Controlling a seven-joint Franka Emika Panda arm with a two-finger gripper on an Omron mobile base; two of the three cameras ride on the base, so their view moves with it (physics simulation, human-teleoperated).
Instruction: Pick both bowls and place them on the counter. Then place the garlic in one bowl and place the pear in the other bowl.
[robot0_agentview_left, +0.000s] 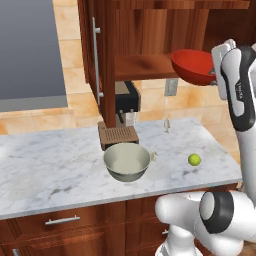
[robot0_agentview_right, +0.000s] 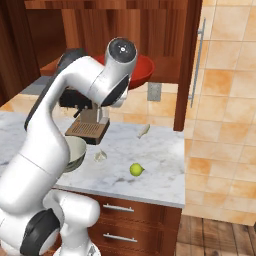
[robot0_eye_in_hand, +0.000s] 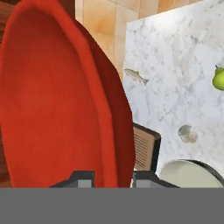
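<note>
Your gripper (robot0_eye_in_hand: 113, 178) is clamped on the rim of the red bowl (robot0_agentview_left: 192, 66), held up in the air near the shelf (robot0_agentview_left: 142, 67) above the counter (robot0_agentview_left: 50, 170). The grey bowl (robot0_agentview_left: 127, 161) sits near the front, garlic (robot0_agentview_right: 100, 156) beside it, pear (robot0_agentview_left: 194, 159) to the right.

No readable text, number or sign stands anywhere in these views. Faint grey lettering runs along the robot's white upper arm link (robot0_agentview_left: 242, 90), too blurred to make out.
</note>
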